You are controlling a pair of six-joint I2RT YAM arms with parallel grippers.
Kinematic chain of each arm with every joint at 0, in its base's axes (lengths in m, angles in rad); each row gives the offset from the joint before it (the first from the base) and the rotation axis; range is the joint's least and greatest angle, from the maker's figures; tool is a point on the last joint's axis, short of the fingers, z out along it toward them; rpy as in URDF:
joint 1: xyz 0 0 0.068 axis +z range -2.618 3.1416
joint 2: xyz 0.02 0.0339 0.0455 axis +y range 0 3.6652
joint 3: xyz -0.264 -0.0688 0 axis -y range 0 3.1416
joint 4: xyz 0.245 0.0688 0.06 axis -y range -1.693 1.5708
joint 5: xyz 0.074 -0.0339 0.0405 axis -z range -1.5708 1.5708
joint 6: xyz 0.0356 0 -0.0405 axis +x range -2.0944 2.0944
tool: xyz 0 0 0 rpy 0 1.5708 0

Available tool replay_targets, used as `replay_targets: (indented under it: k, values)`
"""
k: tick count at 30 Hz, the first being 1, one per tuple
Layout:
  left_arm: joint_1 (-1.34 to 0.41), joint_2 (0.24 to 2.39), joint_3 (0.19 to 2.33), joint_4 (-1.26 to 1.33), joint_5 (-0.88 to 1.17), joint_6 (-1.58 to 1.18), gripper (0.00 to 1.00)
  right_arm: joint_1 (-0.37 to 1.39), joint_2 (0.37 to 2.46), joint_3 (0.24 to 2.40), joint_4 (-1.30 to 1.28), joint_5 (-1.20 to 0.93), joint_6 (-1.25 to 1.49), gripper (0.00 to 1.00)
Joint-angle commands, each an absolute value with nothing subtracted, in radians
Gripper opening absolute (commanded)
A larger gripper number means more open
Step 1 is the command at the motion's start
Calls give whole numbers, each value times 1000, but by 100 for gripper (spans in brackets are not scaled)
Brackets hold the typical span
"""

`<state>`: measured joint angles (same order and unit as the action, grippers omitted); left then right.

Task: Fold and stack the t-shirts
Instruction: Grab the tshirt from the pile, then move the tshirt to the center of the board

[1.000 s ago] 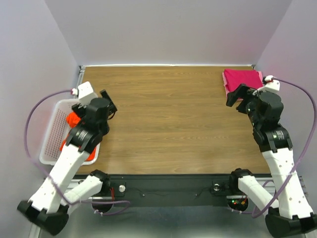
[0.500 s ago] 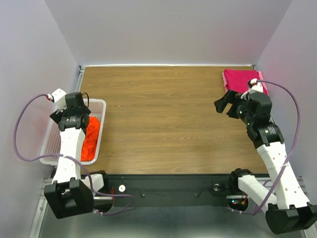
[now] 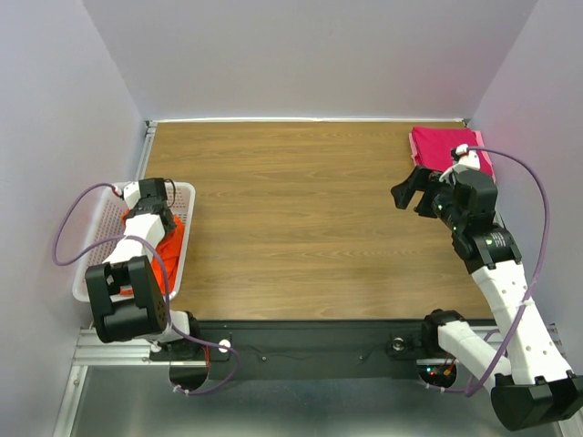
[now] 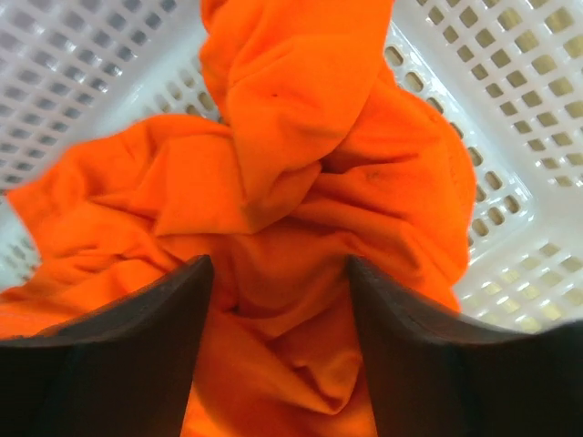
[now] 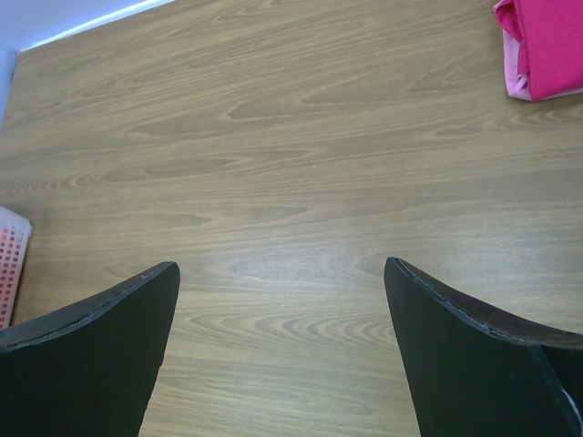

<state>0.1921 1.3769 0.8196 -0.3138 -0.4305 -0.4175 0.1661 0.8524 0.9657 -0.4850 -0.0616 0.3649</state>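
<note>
To lift the orange shirt (image 4: 301,137) cleanly from the basket (image 4: 510,109), the left gripper (image 4: 278,273) should sink deeper and pinch one thick fold, not a loose edge. Its fingers stand apart, straddling a bunched ridge of cloth at the desk's (image 3: 301,209) left edge. The right gripper (image 5: 281,266) hangs spread wide, empty; the folded pink shirt (image 5: 547,45) lies at the far right corner.

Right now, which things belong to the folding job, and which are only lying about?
Belong to the job:
orange t-shirt, crumpled in the white basket
pink t-shirt, folded at the far right corner

Only lying about:
white basket
wooden table
</note>
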Motion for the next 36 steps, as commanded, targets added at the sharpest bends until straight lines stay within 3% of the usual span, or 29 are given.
replay_targets:
  k: [1,2,4,14,20,30,36]
  values:
    - [198,1373,799,-270,-419,-437,44,178,850,980,-425,-69,350,100]
    - [198,1364,802,-273,-420,-434,23,178,851,980,-425,-69,351,100]
    - [199,1315,821,-281,-448,-417,0,178,851,985,-425,-69,353,100]
    - [118,1141,1085,-374,-430,-365,0,176,856,1002,-425,-55,345,100]
    - [-207,1161,1436,-400,-511,-327,0,176,851,1006,-425,-51,345,100]
    - [-802,1376,2023,-334,-561,-135,0,176,825,1025,-426,-45,344,100]
    - [-851,1431,2047,-316,-508,-146,0,178,802,1023,-428,-34,339,100]
